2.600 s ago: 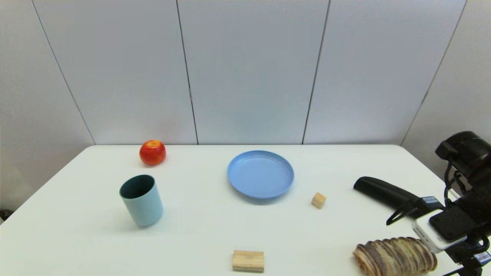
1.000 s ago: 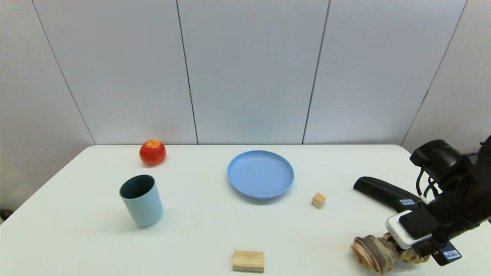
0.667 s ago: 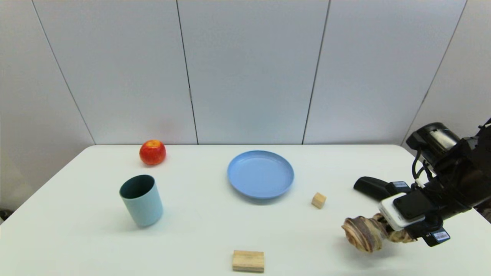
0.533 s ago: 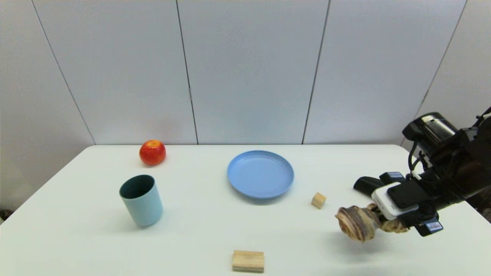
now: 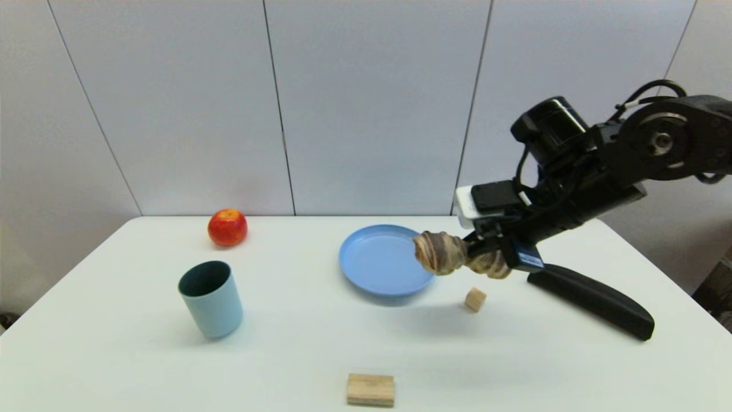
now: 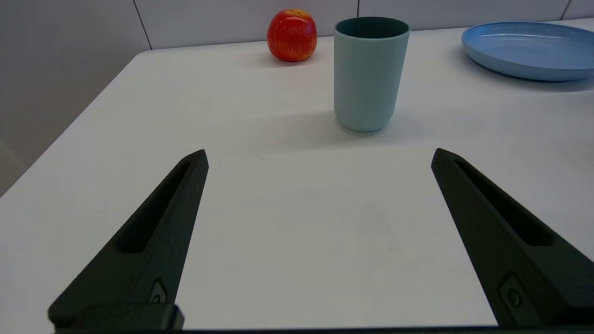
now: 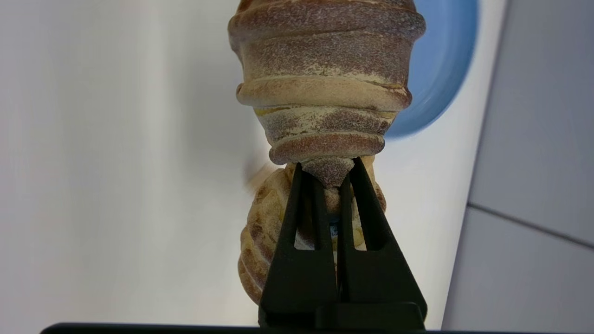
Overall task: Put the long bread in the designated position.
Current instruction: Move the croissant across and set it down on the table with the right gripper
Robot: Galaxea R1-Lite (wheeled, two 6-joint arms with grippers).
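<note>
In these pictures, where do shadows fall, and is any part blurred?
Head view: the long bread, held aloft by the right gripper, throws a soft shadow on the table near the small wooden cube. Left wrist view: the cup casts a faint shadow; the left gripper is open. Right wrist view: a smeared patch sits beside the bread.

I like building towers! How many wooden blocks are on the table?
2. A small pale wooden cube sits just right of the round blue plate; a flat rectangular wooden block lies at the near edge.
</note>
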